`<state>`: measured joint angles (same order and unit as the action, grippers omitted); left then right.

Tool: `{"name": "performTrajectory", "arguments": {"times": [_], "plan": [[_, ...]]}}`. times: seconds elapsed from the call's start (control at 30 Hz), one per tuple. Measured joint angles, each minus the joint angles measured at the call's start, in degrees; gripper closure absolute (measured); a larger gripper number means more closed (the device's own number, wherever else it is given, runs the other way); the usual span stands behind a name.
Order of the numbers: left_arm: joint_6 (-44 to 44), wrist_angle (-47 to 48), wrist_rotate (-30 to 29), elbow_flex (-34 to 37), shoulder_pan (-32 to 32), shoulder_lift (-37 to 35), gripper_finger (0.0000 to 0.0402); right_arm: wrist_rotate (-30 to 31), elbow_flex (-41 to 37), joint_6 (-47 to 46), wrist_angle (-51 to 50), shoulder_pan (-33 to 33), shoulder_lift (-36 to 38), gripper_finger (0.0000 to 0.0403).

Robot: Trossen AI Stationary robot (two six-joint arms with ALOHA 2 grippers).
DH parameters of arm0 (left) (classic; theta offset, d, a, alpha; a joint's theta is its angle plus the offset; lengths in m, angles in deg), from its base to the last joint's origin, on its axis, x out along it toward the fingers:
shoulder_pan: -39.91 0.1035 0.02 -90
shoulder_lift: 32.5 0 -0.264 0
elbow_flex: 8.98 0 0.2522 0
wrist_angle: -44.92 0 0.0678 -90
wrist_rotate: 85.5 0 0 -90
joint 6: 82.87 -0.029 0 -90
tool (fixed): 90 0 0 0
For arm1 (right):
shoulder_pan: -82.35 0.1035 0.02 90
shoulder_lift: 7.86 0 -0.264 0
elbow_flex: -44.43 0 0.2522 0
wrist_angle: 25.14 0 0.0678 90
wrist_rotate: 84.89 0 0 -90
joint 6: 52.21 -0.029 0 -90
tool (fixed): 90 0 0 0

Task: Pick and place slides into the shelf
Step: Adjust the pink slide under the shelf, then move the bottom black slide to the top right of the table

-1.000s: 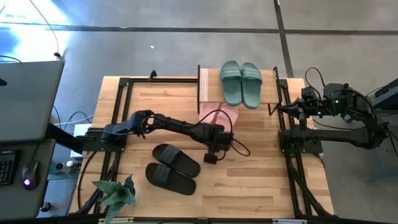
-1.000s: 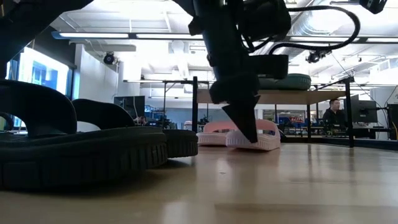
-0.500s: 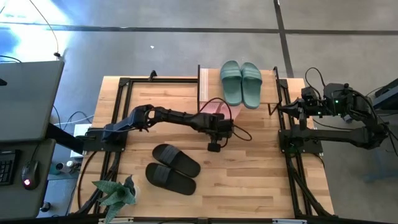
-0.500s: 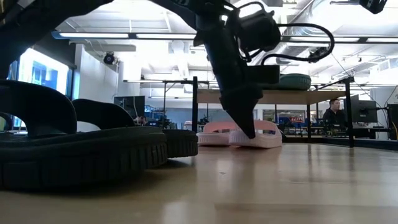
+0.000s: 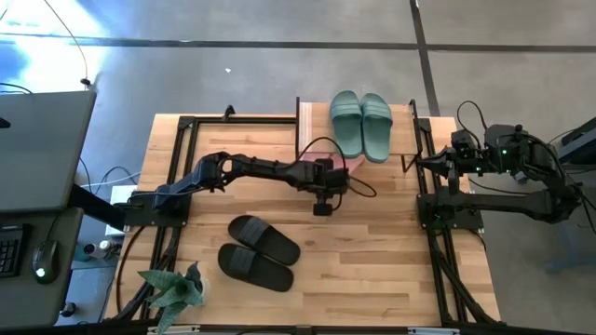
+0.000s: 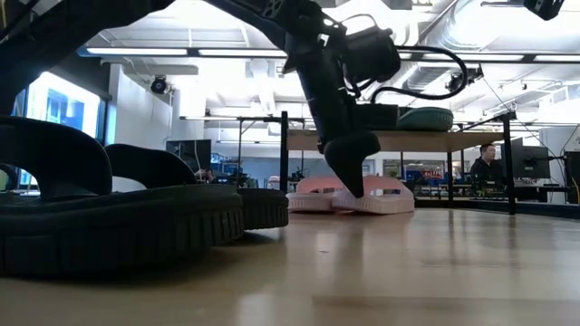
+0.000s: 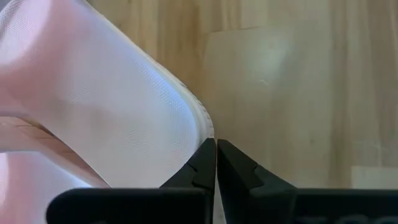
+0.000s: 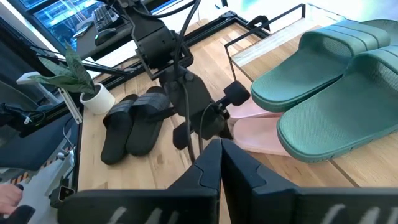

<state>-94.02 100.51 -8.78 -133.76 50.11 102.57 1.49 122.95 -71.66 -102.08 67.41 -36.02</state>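
No writing is legible. The left tool point(image 5: 320, 208) is clenched, empty, its arm stretched across the wooden tabletop point(image 5: 391, 261) — tip beside the pink slides point(image 6: 362, 196) under the shelf point(image 5: 303, 130). Green slides point(image 5: 361, 124) sit atop it; black slides point(image 5: 258, 251) lie nearer. The right tool point(image 8: 220, 144) waits clenched beside the shelf.

Wooden table point(image 5: 372, 270) with black slides point(image 5: 258, 251), pink slides point(image 6: 362, 196), potted plant point(image 5: 177, 290), shelf point(image 5: 405, 130).
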Motion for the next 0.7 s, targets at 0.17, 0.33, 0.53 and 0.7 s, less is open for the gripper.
{"name": "performTrajectory", "arguments": {"times": [0.17,0.33,0.53,0.7], "plan": [[0.0,-0.2,0.0,0.0,-0.1,0.0,0.0396,0.0,0.0,0.0,0.0,0.0,0.0,0.0401],[0.0,0.1,1.7,0.0,-1.2,0.0,0.0396,0.0,0.0,0.0,0.0,0.0,0.0,0.0401],[-0.5,-0.3,2.1,0.0,-4.0,0.0,0.0396,0.0,0.0,0.0,0.0,0.0,0.0,0.0401],[-1.1,-4.1,2.1,0.0,-6.7,0.0,0.0396,0.0,0.0,0.0,0.0,0.0,0.0,0.0401]]}}
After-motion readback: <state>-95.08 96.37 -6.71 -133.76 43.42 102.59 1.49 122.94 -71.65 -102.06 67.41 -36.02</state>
